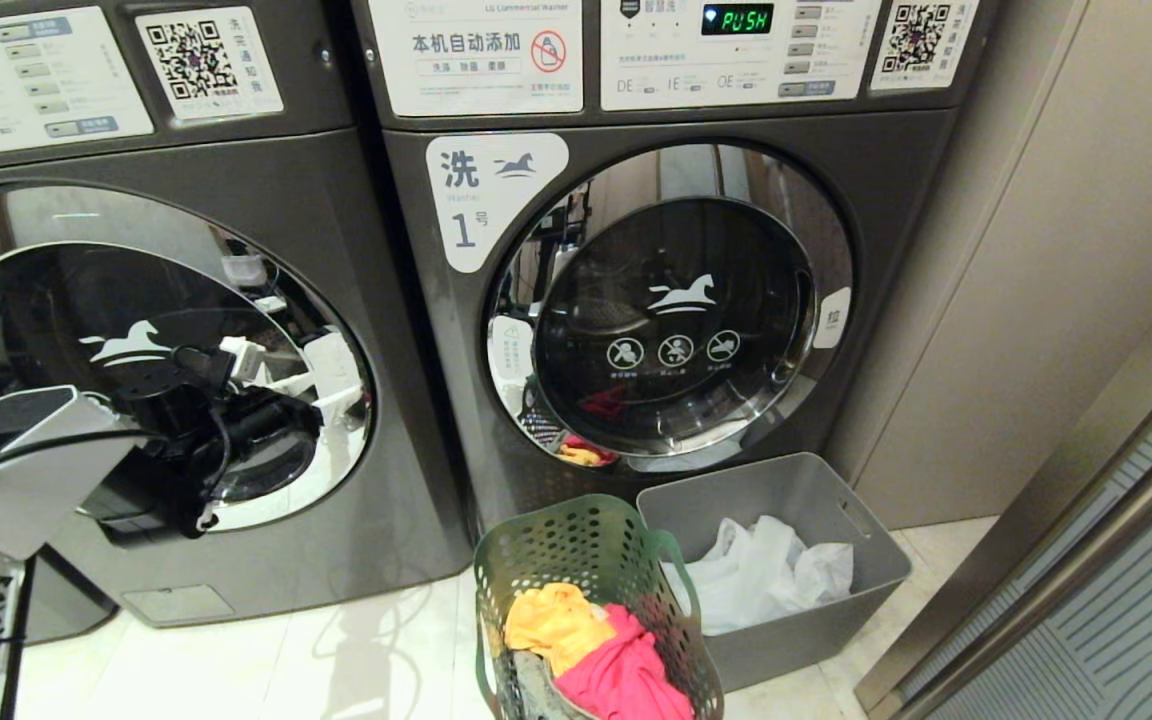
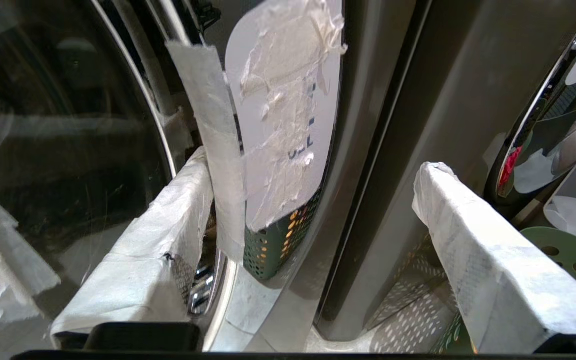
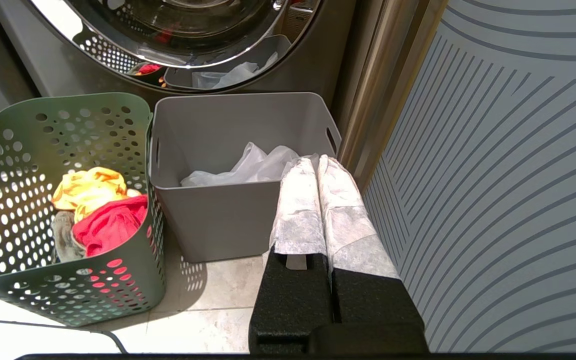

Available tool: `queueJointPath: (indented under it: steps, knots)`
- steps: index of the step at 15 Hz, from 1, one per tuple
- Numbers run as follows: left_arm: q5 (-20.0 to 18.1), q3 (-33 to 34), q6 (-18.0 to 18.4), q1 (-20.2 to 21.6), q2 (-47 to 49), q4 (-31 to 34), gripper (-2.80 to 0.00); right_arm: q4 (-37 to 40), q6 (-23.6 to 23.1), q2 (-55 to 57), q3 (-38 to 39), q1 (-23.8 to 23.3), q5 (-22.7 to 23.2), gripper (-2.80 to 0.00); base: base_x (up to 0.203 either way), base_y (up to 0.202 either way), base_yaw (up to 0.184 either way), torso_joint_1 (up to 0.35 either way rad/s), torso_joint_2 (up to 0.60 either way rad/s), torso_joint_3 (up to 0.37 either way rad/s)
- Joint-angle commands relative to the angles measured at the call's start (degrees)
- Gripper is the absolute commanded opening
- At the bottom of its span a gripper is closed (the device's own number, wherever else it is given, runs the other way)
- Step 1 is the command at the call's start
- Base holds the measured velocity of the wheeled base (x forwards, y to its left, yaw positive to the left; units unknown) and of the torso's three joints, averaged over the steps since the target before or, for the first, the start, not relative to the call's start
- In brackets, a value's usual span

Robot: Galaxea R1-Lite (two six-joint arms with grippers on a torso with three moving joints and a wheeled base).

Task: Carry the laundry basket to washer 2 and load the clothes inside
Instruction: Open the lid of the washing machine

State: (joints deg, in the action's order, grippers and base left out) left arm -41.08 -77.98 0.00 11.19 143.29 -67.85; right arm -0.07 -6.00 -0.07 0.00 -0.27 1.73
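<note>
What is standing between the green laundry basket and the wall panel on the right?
The grey bin, holding white plastic bags, stands right beside the laundry basket; the right wrist view shows it, and so does the head view.

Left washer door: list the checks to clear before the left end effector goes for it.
1. Left end effector open: ok.
2. Taped tab at the door's edge lines up with the gap between its fingers: ok; contact cannot tell.
3. Left washer door opened for loading: not ok, it is shut.
4. This machine is number 2: cannot tell, its number label is out of view; the neighbour is labelled 1.
5. Laundry basket upright on the floor with the clothes inside: ok.
6. Right end effector shut and out of the way beside the grey bin: ok.
</note>
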Motion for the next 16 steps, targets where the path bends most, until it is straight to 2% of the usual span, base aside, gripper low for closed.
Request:
queueJointPath:
  steps: [1,6,12,16]
  knots:
    - [-0.6,-2.63,-0.67,0.23,1.47,-0.22,0.0,-0.01,-0.07,0.07,0.0,0.0,0.03,-2.8,0.0,0.0,0.0,0.0,0.0,0.0]
    - [-4.65,-8.47,-3.56,1.27,4.57,0.0,0.0,-0.01,-0.07,0.07,0.0,0.0,0.03,-2.8,0.0,0.0,0.0,0.0,0.0,0.0]
    - [-10.06,-9.12,-3.6,1.38,4.81,-0.3,0.0,-0.01,-0.07,0.07,0.0,0.0,0.03,-2.8,0.0,0.0,0.0,0.0,0.0,0.0]
    - [-10.33,-8.77,-3.08,1.38,4.72,-0.88,0.0,-0.01,-0.07,0.07,0.0,0.0,0.03,-2.8,0.0,0.0,0.0,0.0,0.0,0.0]
